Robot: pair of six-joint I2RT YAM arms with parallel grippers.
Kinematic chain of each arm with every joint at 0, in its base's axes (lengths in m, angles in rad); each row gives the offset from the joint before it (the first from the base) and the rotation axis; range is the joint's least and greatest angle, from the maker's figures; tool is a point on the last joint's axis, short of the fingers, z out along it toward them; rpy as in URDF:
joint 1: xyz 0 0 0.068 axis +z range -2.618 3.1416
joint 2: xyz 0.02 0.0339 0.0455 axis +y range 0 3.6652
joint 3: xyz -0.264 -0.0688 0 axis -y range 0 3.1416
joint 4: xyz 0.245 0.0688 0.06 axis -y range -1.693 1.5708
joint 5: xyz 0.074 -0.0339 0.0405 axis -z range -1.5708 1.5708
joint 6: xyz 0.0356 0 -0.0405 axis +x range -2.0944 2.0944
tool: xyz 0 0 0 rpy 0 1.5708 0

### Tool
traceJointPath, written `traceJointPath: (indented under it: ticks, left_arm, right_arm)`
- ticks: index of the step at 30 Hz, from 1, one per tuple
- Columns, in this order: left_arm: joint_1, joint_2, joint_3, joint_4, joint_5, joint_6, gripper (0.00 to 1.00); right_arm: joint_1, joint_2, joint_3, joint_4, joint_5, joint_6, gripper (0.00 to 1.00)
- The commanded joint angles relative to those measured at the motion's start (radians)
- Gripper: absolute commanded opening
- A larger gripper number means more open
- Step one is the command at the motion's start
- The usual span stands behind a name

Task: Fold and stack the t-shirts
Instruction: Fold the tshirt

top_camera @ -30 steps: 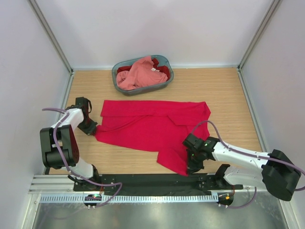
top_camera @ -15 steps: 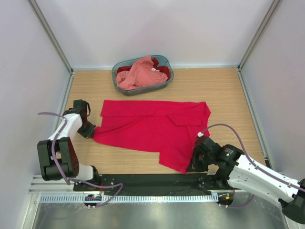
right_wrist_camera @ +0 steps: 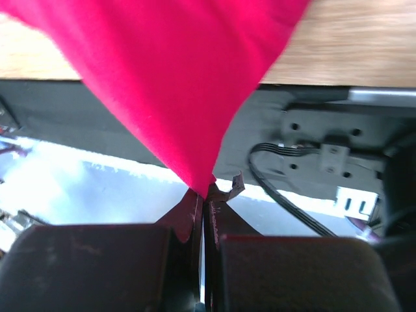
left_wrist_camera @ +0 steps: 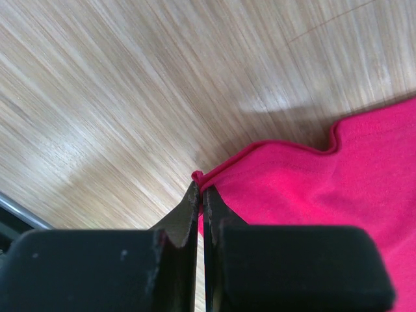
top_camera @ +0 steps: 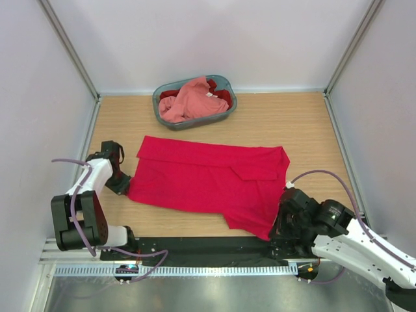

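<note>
Clamped shut w/ L gripper [left_wrist_camera: 200,188] on a hem corner of crimson t-shirt [top_camera: 208,179], approx 9 o'clock on table [top_camera: 305,123]; pinched shut w/ R gripper [right_wrist_camera: 205,194] on its near corner, 5 o'clock, at table's near edge. Spread mostly flat across table centre betw. the two. Heaped at 12 o'clock in basket [top_camera: 224,116]: salmon pink t-shirt [top_camera: 188,101] atop darker red t-shirt [top_camera: 223,96].

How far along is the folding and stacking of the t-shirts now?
Done: the crimson t-shirt lies spread on the table. In hand: the left gripper and right gripper are shut on its corners. Left: folding it, then the pink t-shirt and darker red t-shirt in the basket.
</note>
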Motion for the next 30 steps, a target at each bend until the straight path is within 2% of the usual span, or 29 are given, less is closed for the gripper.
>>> traceJointPath:
  ticks: [1,7,10,12,15,19,20,23,30]
  left_arm:
    - [0.008,0.015,-0.011,-0.011,-0.019,-0.021,0.0]
    - [0.007,0.006,-0.014,-0.025,-0.02,-0.021,0.0]
    - [0.008,-0.016,0.018,-0.046,-0.02,0.0,0.0]
    - [0.002,-0.03,0.037,-0.057,-0.031,0.026,0.0]
    - [-0.004,-0.065,0.063,-0.06,-0.029,0.053,0.0]
    - [-0.007,-0.096,0.064,-0.08,-0.023,0.053,0.02]
    - [-0.009,-0.099,0.067,-0.086,-0.022,0.051,0.02]
    - [-0.012,-0.111,0.077,-0.107,-0.026,0.04,0.03]
    - [-0.036,-0.073,0.138,-0.08,-0.037,0.051,0.02]
  right_arm:
    - [0.006,-0.033,0.008,-0.111,0.073,0.042,0.01]
    - [0.004,-0.016,0.013,-0.062,0.095,0.045,0.01]
    - [0.004,0.076,0.074,-0.012,0.128,0.001,0.01]
    - [-0.001,0.188,0.118,-0.007,0.214,-0.047,0.01]
    - [-0.04,0.309,0.186,0.027,0.21,-0.136,0.01]
    - [-0.181,0.361,0.207,0.071,0.147,-0.254,0.01]
    - [-0.27,0.369,0.21,0.074,0.101,-0.281,0.01]
    - [-0.394,0.404,0.243,0.082,0.033,-0.403,0.01]
    - [-0.511,0.552,0.351,0.113,-0.025,-0.551,0.01]
